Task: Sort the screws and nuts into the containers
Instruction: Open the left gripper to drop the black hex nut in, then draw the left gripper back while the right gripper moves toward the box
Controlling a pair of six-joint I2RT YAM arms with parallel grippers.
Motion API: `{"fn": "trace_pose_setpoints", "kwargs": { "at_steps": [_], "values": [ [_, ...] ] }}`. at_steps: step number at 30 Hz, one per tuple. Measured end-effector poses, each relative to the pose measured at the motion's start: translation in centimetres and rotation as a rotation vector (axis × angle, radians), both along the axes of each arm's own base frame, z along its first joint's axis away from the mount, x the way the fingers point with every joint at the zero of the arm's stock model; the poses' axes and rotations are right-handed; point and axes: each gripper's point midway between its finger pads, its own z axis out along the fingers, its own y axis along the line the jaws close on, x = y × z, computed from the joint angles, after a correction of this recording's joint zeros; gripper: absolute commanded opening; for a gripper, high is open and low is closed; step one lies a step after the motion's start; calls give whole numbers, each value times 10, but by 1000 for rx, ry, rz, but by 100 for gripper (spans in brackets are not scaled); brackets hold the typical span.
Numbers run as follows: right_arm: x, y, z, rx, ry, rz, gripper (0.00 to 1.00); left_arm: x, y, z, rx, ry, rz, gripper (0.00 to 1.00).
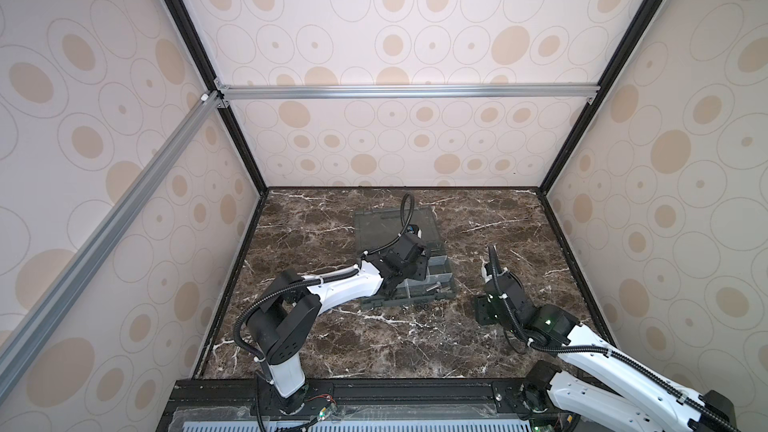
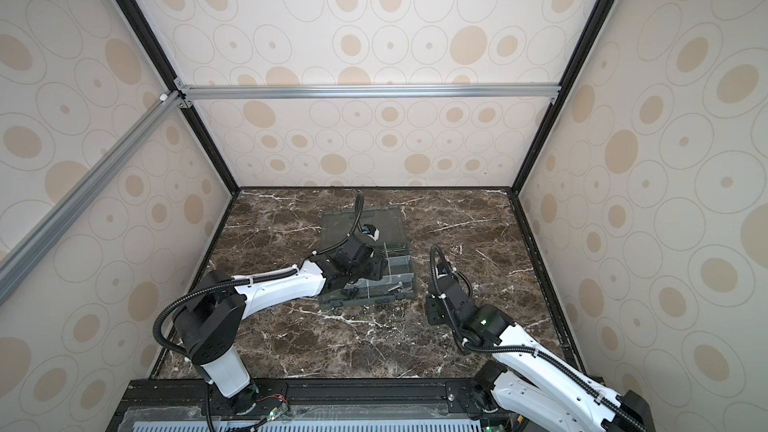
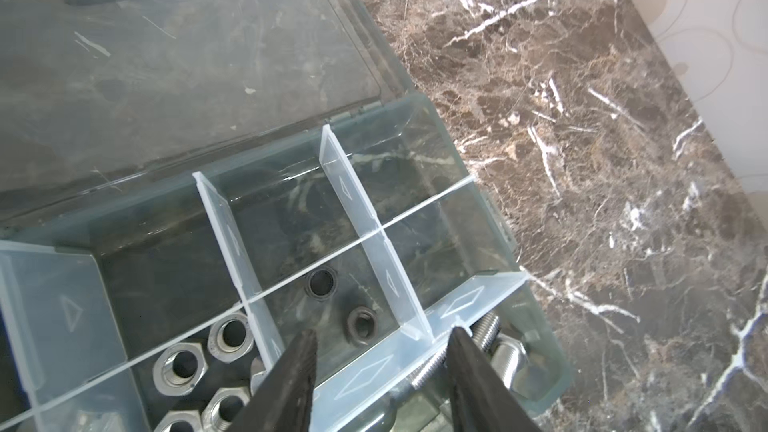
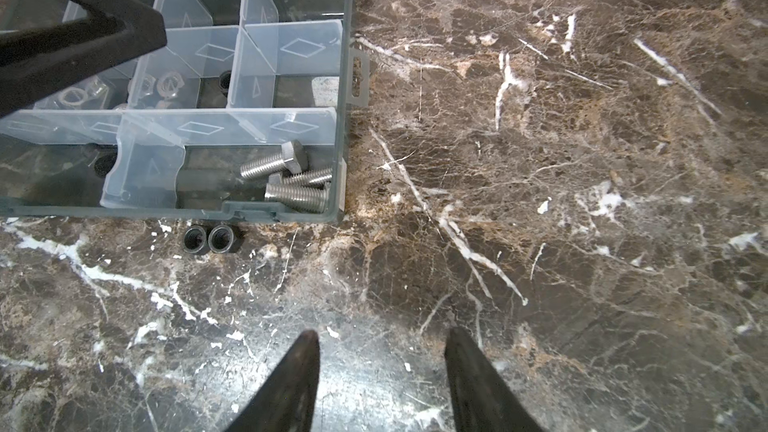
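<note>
The organizer box [image 1: 446,284] [image 2: 411,282] lies open mid-table, its containers split by thin dividers [image 3: 370,209]. My left gripper [image 3: 380,336] hangs open over it, nothing between its fingers; below sit two black nuts [image 3: 360,324] in one container. Several silver nuts [image 3: 180,367] fill the neighbouring one. Silver screws [image 4: 286,162] [image 3: 490,326] lie in the corner container. Two black nuts [image 4: 210,239] [image 1: 423,306] rest on the marble against the box's front wall. My right gripper [image 4: 381,336] is open over bare marble, to the right of the box.
The clear lid [image 1: 395,222] [image 3: 166,56] lies flat on the table behind the box. Patterned walls [image 1: 415,147] close in the marble table [image 1: 374,347] on three sides. The right arm [image 1: 503,288] stands just right of the box.
</note>
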Motion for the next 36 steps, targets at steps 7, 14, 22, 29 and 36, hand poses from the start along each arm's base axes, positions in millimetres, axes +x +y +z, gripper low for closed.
{"fn": "trace_pose_setpoints", "kwargs": {
  "at_steps": [7,14,22,29,36],
  "values": [
    [-2,-3,1,3,-8,-3,53,-8,10,13,-49,-22,17,56],
    [-3,-4,-5,-9,6,-3,53,-24,27,30,-129,-56,43,57],
    [-3,0,-18,-40,52,16,53,-40,49,48,-210,-96,83,58],
    [-5,10,-31,-40,110,57,53,-49,64,49,-270,-115,123,60],
    [-6,25,-40,13,138,94,52,-51,66,53,-291,-116,132,60]
  ]
}}
